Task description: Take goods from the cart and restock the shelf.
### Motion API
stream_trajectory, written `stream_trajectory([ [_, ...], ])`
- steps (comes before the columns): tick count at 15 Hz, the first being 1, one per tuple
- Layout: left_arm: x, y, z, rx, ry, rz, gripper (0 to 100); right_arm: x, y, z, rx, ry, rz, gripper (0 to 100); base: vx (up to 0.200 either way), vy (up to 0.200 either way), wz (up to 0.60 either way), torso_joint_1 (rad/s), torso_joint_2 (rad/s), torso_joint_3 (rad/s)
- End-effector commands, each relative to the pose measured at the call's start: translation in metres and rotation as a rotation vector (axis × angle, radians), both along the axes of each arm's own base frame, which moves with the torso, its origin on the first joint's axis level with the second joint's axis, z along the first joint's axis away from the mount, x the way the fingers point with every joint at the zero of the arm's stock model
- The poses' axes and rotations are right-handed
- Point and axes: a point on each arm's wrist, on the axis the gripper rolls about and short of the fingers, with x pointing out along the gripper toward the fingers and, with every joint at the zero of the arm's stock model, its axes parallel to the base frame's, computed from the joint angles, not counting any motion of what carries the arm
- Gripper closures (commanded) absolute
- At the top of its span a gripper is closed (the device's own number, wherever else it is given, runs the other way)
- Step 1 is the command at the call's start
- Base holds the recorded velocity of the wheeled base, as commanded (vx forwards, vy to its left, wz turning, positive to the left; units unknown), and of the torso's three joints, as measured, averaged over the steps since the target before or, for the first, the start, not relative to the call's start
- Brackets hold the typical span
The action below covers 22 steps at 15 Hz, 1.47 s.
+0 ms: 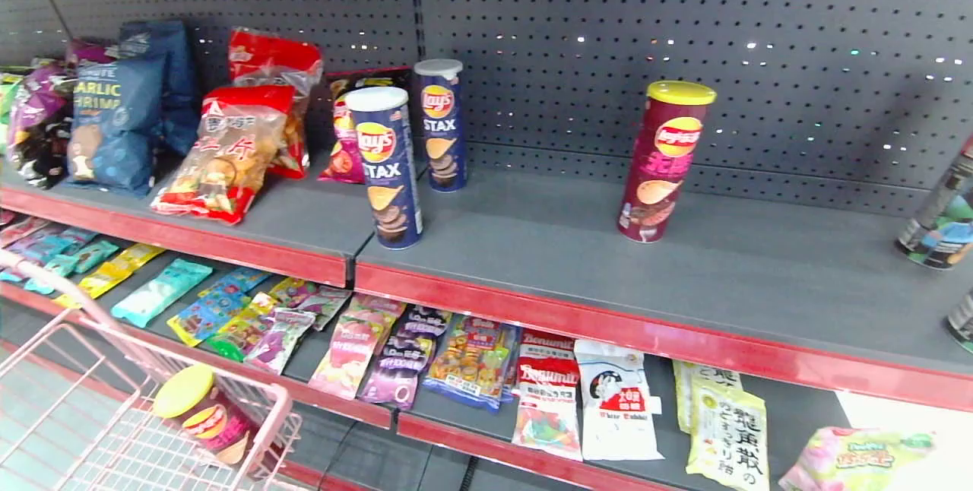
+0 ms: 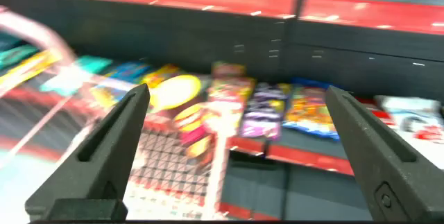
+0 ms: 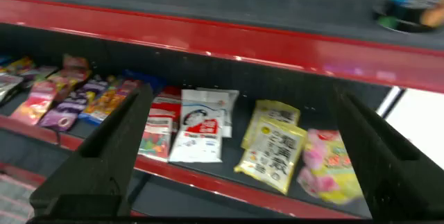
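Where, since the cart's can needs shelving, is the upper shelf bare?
The upper shelf is bare between the front blue can and the maroon can, and from there to the right-edge can. Chip bags crowd its left end.

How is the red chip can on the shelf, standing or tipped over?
Standing. The maroon chip can sits on its base on the upper shelf, with its yellow lid on top.
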Motion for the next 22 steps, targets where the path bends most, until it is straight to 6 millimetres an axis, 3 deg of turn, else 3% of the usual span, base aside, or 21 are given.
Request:
stream_trajectory([
  [1,0.0,0.0,0.0001,0.0,-0.001,0.0,0,0.0001,0.0,0.0,-0.001,0.001,0.001,0,0.0,0.0,0.6,0.002,0.0,0.002],
  [9,0.0,0.0,0.0001,0.0,-0.001,0.0,0,0.0002,0.0,-0.0004,-0.001,0.002,0.001,0,0.0,0.0,0.6,0.002,0.0,0.001],
  [16,0.0,0.0,-0.0001,0.0,0.0,0.0,0,0.0002,0.0,-0.0004,0.001,0.002,-0.001,0,0.0,0.0,0.0,-0.009,0.02,0.012],
  [22,0.0,0.0,-0.0001,0.0,0.0,-0.001,0,0.0001,-0.0001,0.0,0.018,0.001,-0.006,0,0.0,0.0,0.0,-0.167,0.42,0.248],
])
